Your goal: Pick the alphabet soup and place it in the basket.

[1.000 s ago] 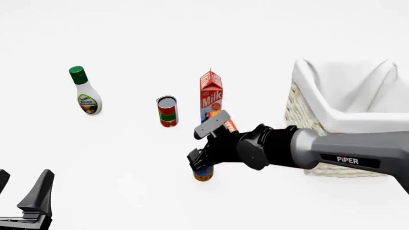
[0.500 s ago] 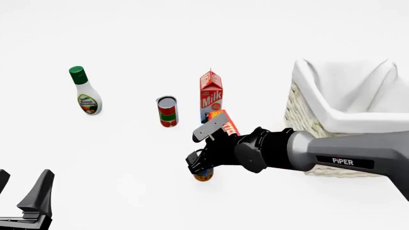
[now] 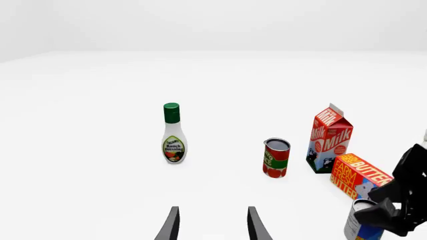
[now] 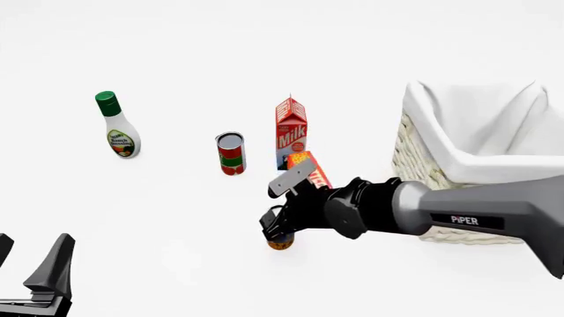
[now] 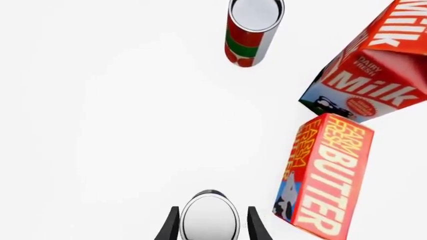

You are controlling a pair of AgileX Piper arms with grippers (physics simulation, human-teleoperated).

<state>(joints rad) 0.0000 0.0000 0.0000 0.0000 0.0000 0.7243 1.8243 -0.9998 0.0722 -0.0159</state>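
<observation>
The alphabet soup (image 4: 281, 244) stands on the white table, and only its orange-brown bottom shows under my right gripper (image 4: 276, 231). In the right wrist view its silver top (image 5: 209, 217) sits between the two open fingers (image 5: 172, 226), with small gaps on each side. In the left wrist view the can (image 3: 360, 226) stands upright under the black gripper. The cream wicker basket (image 4: 411, 162) with white cloth lining stands to the right of the can. My left gripper (image 4: 31, 263) is open and empty at the near left; it also shows in its own wrist view (image 3: 213, 226).
A red-and-green can (image 4: 231, 153), a milk carton (image 4: 291, 132) and an orange butter box (image 4: 310, 170) stand just behind the soup. A ranch dressing bottle (image 4: 117, 129) stands at the far left. My right arm stretches in front of the basket.
My right gripper has dropped lower around the soup can, covering more of it. The can and the left arm have not moved.
</observation>
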